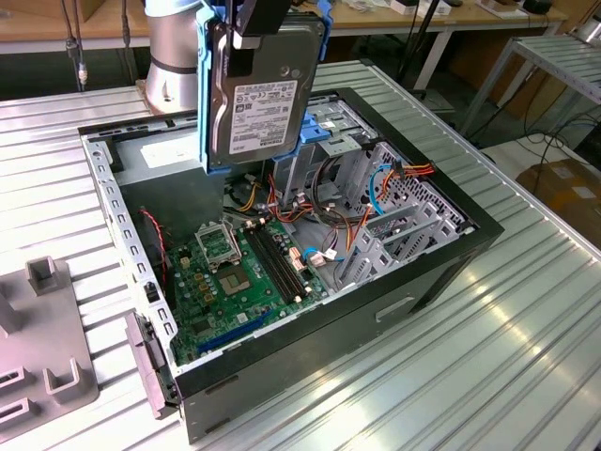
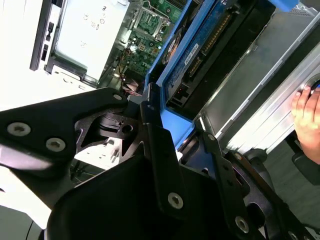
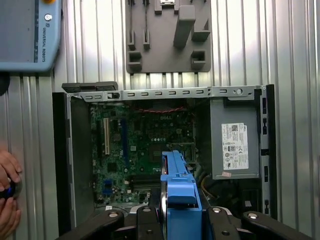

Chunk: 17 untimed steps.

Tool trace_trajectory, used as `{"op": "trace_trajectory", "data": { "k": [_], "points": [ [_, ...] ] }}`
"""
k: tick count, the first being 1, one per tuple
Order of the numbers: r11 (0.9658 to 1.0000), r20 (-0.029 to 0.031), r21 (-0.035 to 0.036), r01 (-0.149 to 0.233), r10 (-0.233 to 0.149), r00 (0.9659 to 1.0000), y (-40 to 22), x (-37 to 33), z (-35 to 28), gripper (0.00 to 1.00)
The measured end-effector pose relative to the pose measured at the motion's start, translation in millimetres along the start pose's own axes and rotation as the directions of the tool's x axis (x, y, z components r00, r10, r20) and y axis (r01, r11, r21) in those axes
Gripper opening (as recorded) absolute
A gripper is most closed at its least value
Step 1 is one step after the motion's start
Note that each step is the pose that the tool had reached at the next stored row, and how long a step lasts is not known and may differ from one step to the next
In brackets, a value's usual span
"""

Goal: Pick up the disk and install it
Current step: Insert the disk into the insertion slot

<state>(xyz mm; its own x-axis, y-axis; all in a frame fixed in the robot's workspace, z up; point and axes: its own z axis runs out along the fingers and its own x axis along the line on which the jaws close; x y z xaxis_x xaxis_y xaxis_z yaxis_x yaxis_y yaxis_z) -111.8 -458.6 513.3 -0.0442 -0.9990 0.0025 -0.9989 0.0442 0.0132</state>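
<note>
Clamped in the black 2-finger gripper (image 1: 246,47) at the end of the silver robot arm (image 1: 174,56): the disk (image 1: 261,103) — a flat rectangular silver-grey metal hard drive with a white printed label, edged by a light-blue plastic bracket. Held upright in the exterior view, label toward the camera, over the rear part of the open black computer case (image 1: 451,263) and above a tangle of coloured cables (image 1: 329,202). Hard to tell from there whether clear of the case or just inside its rim. Under it all, the ribbed metal table (image 1: 526,319), with the green motherboard (image 1: 235,282) exposed inside the case and a grey fixture plate with upright blocks (image 1: 47,362) at the exterior view's left.

Looking straight down in the first wrist view: the disk (image 3: 179,182) edge-on, blue bracket uppermost, between the dark fingers of the gripper (image 3: 181,220), over the motherboard (image 3: 145,145) edge just beside the grey power-supply box with a white sticker (image 3: 235,145). Beyond the case, a grey-blue handheld control pendant (image 3: 27,35) and a person's hand (image 3: 7,170) near the table edge.

In the second wrist view: the disk (image 2: 200,47) from its other face — a blue circuit board, turned away from the exterior camera — with the gripper (image 2: 187,150) pressed against both bracket sides, the power-supply box (image 2: 82,35) below, and a person's hand (image 2: 306,112) at the table.
</note>
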Motion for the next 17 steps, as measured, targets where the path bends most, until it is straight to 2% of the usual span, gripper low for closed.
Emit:
{"op": "trace_trajectory", "data": {
  "k": [17],
  "points": [
    [1.0000, 0.0000, 0.0000, 0.000, 0.000, 1.0000, -12.2, 14.3, 0.0, 0.37]
  ]
}}
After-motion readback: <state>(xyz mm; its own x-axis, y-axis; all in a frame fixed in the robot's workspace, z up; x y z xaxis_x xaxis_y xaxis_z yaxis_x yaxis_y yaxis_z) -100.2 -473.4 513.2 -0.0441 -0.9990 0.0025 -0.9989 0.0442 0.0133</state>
